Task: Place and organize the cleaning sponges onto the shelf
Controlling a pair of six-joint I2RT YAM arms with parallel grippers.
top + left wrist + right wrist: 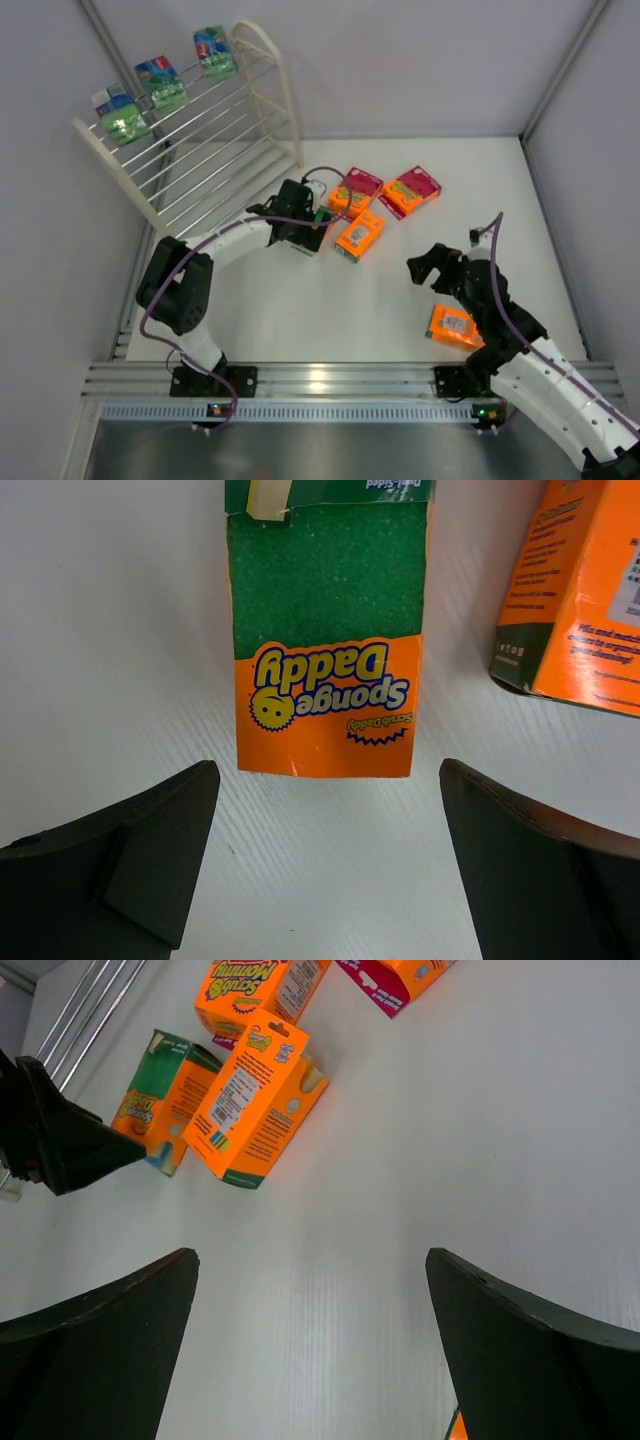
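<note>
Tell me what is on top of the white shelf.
The shelf carries three green sponge packs in a row on its top tier. Lower rods look bare; rods under the packs are hidden.

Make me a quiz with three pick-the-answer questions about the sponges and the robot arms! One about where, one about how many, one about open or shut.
1. Where are the green sponge packs?
A. Along the top of the shelf.
B. Beside the right arm.
C. Inside an end effector.

2. How many packs sit on the shelf?
A. One.
B. Three.
C. Six.

3. How is the left end effector?
A. Shut on an orange pack.
B. Out of sight.
C. Open, over a green-and-orange pack.

Answers:
1 A, they stand in a row on the shelf's top rods.
2 B, three green packs show there and no others.
3 C, its jaws stand wide apart and touch nothing.
</note>
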